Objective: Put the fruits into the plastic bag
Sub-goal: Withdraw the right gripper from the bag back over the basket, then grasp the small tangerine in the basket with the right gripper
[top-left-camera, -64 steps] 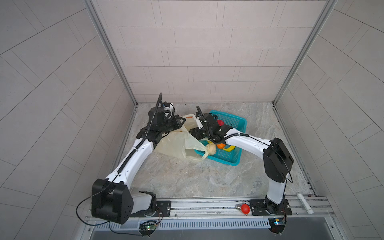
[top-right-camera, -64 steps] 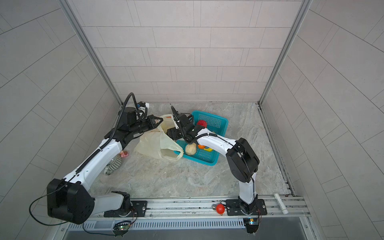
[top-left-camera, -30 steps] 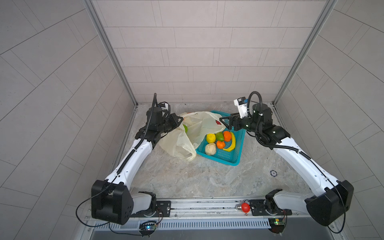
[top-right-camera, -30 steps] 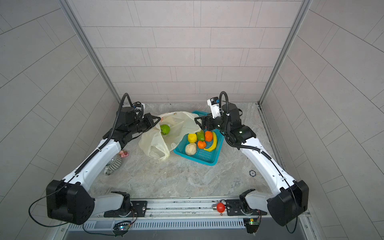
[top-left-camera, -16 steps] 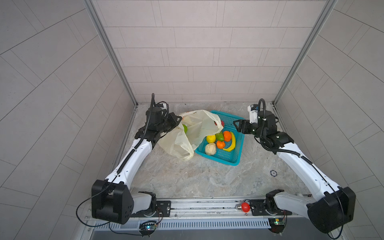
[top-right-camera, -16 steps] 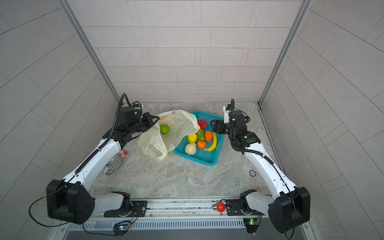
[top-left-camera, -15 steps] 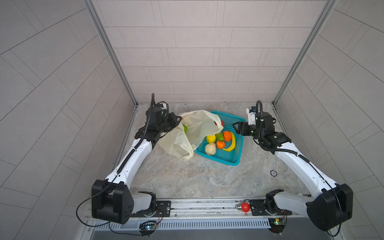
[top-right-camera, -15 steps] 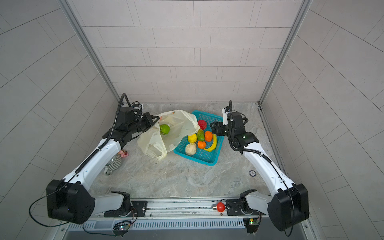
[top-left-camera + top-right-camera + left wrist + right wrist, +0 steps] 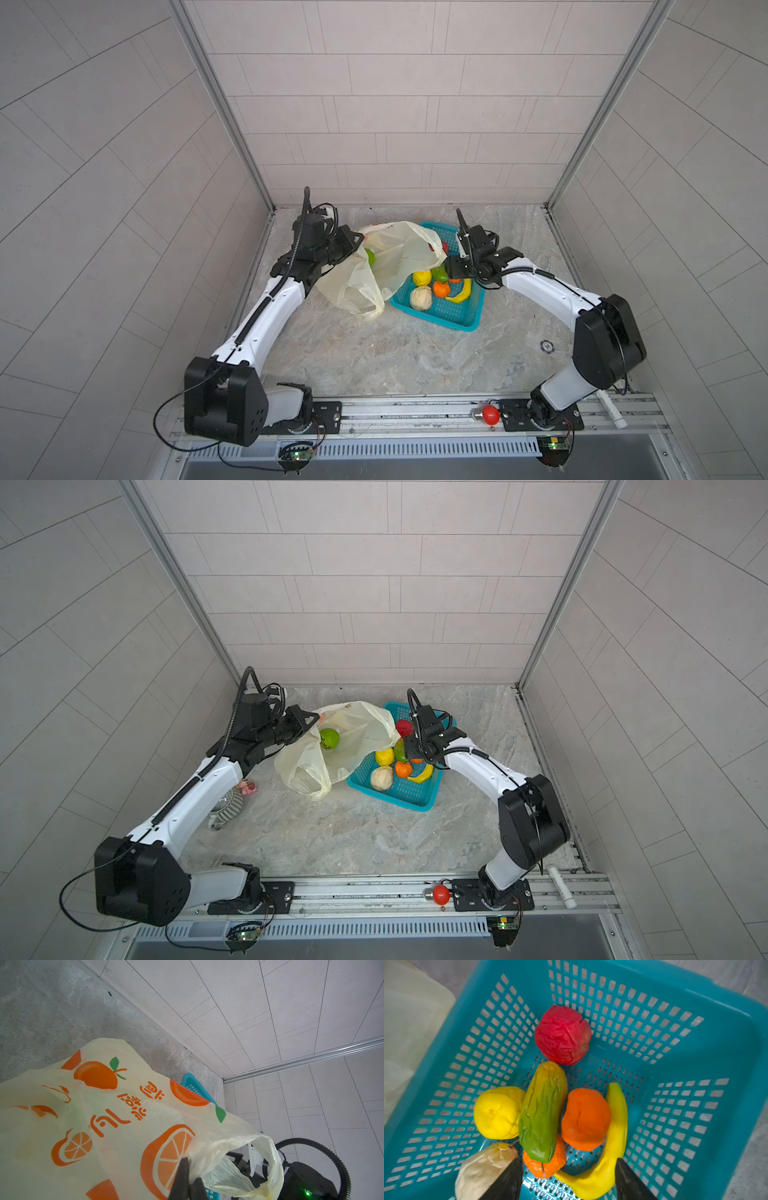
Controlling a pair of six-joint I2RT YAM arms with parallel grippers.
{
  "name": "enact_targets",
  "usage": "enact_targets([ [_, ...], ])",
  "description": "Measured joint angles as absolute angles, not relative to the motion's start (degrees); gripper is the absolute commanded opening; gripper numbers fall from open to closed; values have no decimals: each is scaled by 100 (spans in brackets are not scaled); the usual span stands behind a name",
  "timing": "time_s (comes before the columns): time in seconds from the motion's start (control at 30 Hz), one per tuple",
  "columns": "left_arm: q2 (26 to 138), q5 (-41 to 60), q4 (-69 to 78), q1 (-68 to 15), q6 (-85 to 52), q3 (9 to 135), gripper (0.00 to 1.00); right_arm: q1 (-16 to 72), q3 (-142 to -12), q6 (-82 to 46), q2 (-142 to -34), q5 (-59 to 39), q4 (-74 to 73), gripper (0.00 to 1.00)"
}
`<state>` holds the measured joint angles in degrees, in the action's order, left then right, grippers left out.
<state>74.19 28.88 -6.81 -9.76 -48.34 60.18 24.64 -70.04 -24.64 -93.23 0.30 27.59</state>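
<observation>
The pale-yellow plastic bag (image 9: 386, 266) (image 9: 353, 733) lies on the floor left of the teal basket, its mouth held up. My left gripper (image 9: 188, 1169) (image 9: 311, 721) is shut on the bag's rim (image 9: 207, 1147). A bumpy green ball (image 9: 329, 738) sits inside the bag. In the basket (image 9: 695, 1001) lie a red ball (image 9: 562, 1034), a green oblong (image 9: 543, 1111), a yellow lemon-like fruit (image 9: 497, 1112), two orange ones (image 9: 585, 1119), a banana (image 9: 614, 1126) and a whitish fruit (image 9: 481, 1169). My right gripper (image 9: 569, 1172) (image 9: 451, 268) hangs open just over them, straddling the smaller orange and the banana's end.
The basket's near rim (image 9: 453, 322) faces the front rail. A shiny red bulb (image 9: 490, 414) sits on that rail and a white tube (image 9: 611, 411) at its right end. A striped toy (image 9: 228, 808) lies under the left arm. A small disc (image 9: 545, 345) is on the floor.
My right arm has swung in from the back right and come down over the basket, with its jaws narrowing. The left gripper has kept hold of the bag, barely moving.
</observation>
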Motion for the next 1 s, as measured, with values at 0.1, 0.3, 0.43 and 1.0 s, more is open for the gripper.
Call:
enact_targets([
  [0.1, 7419, 2880, -681, -976, -4807, 6018, 0, 2451, -7404, -2510, -9791, 191, 2978, 65],
  [0.3, 7419, 2864, -681, -976, -4801, 6018, 0, 2429, -7618, -2641, -10396, 370, 3148, 62],
  [0.43, 7419, 2864, -681, -976, -4799, 6005, 0, 2386, -7662, -2731, -10621, 360, 3148, 58],
  [1.0, 7419, 2840, -703, -976, -4757, 5983, 0, 2377, -7142, -2867, -9695, 222, 3059, 32],
])
